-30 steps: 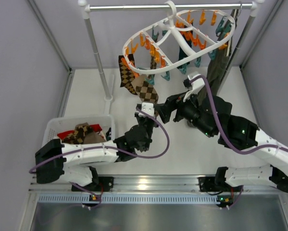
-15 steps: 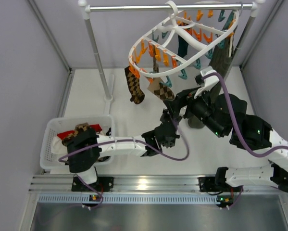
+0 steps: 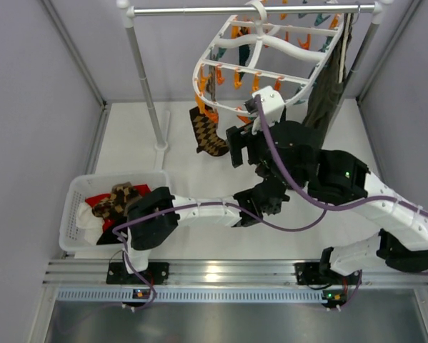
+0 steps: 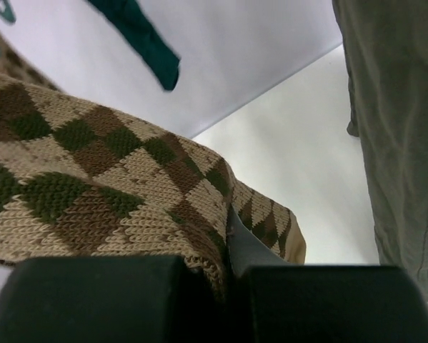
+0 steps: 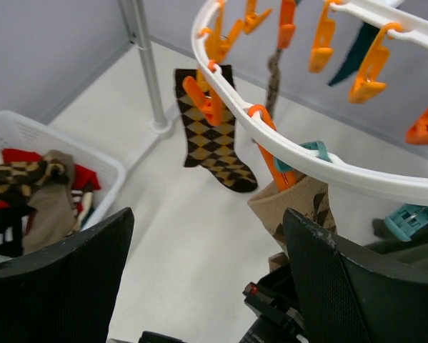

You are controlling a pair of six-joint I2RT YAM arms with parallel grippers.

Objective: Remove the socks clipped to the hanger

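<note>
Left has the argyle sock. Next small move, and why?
Probably pull the left gripper down and away: it is shut on the tan argyle sock, whose top looks held by an orange clip on the hanger rim. The right gripper is open, holding nothing.

White arm links (image 3: 199, 212), black joints (image 3: 148, 220), purple cables (image 3: 292, 229); right gripper (image 5: 206, 286) black, mesh-textured
</note>
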